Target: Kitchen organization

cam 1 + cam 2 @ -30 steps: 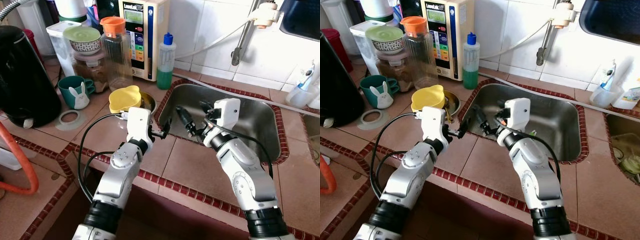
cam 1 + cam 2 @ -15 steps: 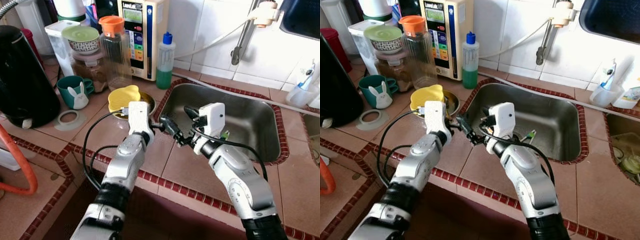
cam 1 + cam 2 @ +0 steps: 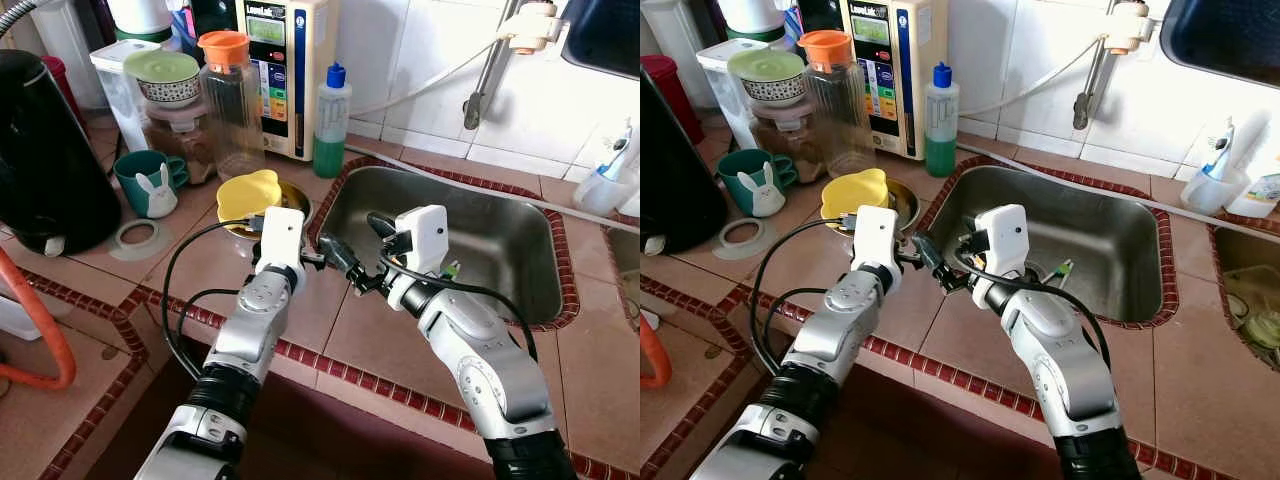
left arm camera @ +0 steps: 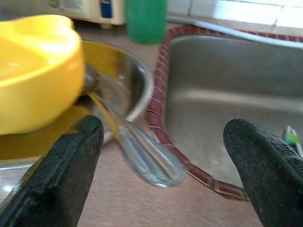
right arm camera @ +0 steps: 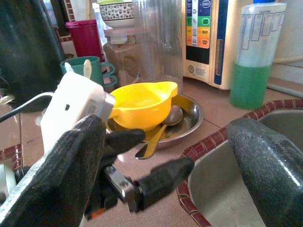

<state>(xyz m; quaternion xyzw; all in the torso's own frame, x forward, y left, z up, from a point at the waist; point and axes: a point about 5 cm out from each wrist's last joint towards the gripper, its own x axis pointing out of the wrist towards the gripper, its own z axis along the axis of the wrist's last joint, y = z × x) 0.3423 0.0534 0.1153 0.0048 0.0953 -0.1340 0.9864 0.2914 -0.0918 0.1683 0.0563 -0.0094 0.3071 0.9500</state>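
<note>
A yellow bowl [image 3: 249, 194] sits in a steel dish [image 5: 187, 122] with a spoon [image 5: 163, 126] on the tiled table [image 3: 205, 265], beside the sink [image 3: 490, 235]. Just before it, left tool [image 4: 161, 156] and right tool [image 5: 165, 156] hover, both spread and released. The left wrist view blurs the spoon handle.
</note>
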